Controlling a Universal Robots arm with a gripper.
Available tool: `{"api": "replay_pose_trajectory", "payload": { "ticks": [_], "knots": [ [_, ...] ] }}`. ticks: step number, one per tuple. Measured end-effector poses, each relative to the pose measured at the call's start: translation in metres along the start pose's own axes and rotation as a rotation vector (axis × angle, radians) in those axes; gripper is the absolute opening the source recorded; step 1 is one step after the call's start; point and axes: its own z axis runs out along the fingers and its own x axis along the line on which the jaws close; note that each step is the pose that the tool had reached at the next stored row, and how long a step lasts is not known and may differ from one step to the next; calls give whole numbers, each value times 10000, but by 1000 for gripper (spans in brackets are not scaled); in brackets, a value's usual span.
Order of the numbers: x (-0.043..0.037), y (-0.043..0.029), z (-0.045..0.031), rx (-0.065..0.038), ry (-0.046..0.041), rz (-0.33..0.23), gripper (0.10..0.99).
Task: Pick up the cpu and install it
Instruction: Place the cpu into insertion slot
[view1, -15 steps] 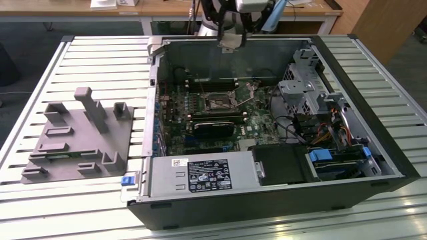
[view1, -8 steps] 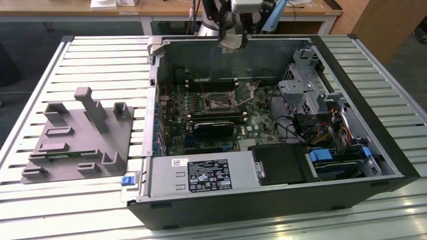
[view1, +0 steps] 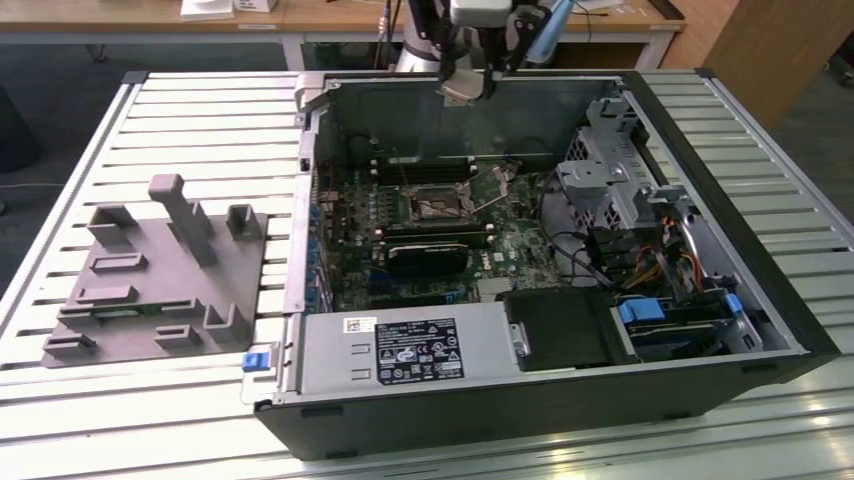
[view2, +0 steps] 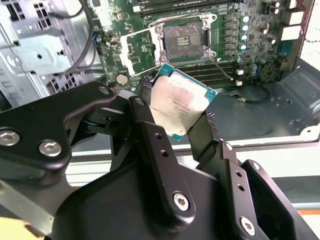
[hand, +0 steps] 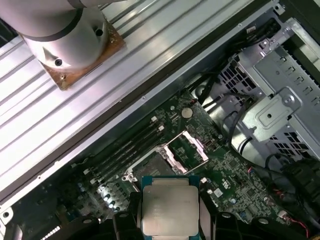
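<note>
My gripper is shut on the cpu, a flat square chip with a shiny silver top and green edges, held by two opposite sides between the black fingers. In the first wrist view the cpu hangs in the air above the motherboard. Below it the black socket lies open, its metal frame flipped back. In the exterior view my gripper hovers with the cpu over the far wall of the open computer case, above and behind the socket.
A grey plastic tray with upright posts rests on the slatted table at the exterior view's left. Inside the case are a metal drive cage, cables and the power supply. The arm's base is bolted beyond the case.
</note>
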Motion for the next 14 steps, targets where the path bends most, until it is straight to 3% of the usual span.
{"api": "replay_pose_trajectory", "payload": {
  "ticks": [14],
  "knots": [
    [0,-2,20,5,-238,1859,541]
  ]
}}
